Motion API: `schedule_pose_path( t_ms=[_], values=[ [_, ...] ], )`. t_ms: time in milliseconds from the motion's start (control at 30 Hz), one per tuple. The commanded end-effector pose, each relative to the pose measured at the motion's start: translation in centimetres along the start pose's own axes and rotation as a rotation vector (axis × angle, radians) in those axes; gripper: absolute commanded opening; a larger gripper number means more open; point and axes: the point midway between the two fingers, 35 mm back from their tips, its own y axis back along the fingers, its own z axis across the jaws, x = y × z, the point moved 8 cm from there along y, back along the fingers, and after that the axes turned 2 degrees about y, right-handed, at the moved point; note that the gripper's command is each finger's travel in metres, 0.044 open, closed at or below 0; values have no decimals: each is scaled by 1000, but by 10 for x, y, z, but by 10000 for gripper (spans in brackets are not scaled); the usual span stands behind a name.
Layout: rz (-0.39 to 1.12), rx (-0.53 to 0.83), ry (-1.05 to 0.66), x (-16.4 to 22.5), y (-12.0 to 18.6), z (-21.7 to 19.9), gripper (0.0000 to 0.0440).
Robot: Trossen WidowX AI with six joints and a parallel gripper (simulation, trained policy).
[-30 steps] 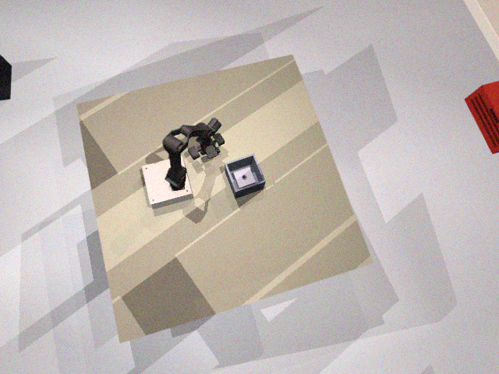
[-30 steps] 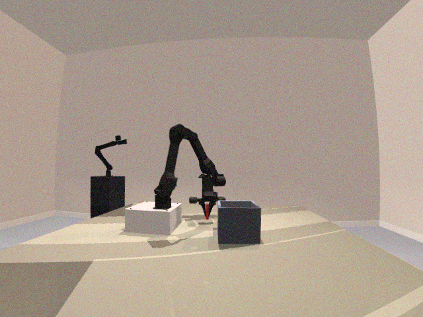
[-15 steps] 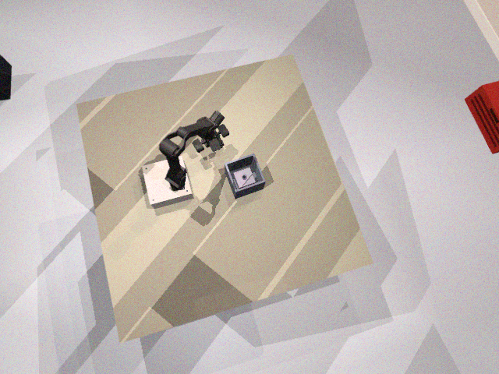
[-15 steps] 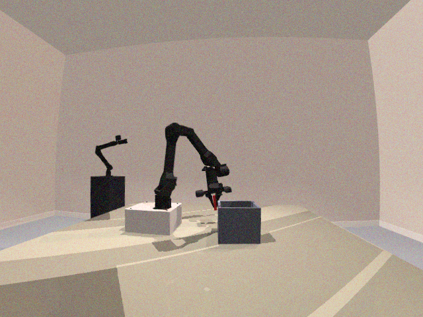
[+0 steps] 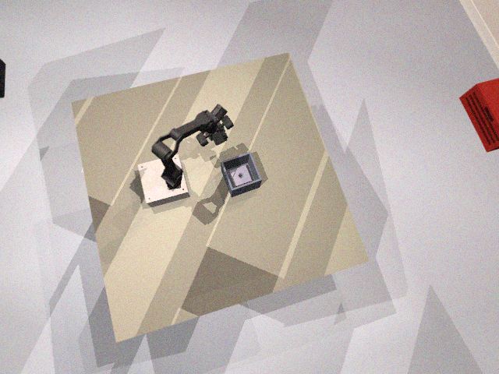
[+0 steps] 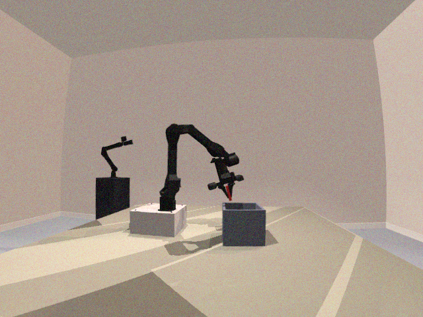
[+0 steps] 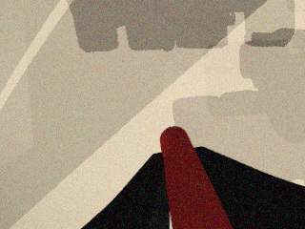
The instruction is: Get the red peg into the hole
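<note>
A slim, round-ended red peg (image 6: pixel 228 193) (image 7: pixel 191 181) is gripped, tilted, between the fingers of the black two-fingered pincer (image 6: pixel 229 196) (image 7: pixel 178 159). The peg is held above the surface (image 5: pixel 281 225) (image 6: pixel 290 273), outside the open, square, blue-grey box (image 5: pixel 245 189) (image 6: pixel 244 228); in the exterior view its lower tip is seen just above the level of the box's rim. Inside the box, a pale plate (image 5: pixel 246 181) with a dark central hole (image 5: pixel 240 175) is seen at the bottom. Beside the box, apart from it, the black jointed arm (image 5: pixel 189 130) (image 6: pixel 172 153) is carried by a white block-shaped base (image 5: pixel 155 193) (image 6: pixel 150 223).

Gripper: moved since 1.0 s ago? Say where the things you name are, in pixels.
Yes. In the exterior view the gripper (image 5: pixel 214 139) (image 6: pixel 229 199) (image 7: pixel 178 159) has risen and shifted right, its tips now above the rim of the box (image 5: pixel 246 187) (image 6: pixel 244 228).
</note>
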Motion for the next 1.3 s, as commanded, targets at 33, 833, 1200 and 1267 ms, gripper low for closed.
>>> schedule_pose_path(
  t_ms=[33,833,1200,1267],
  values=[
    [-22,-33,5,-12,16,12,0],
    [-166,11,-45,-102,43,26,0],
    [-185,80,-57,-134,41,21,0],
    [-185,92,-57,-139,39,20,0]
  ],
)
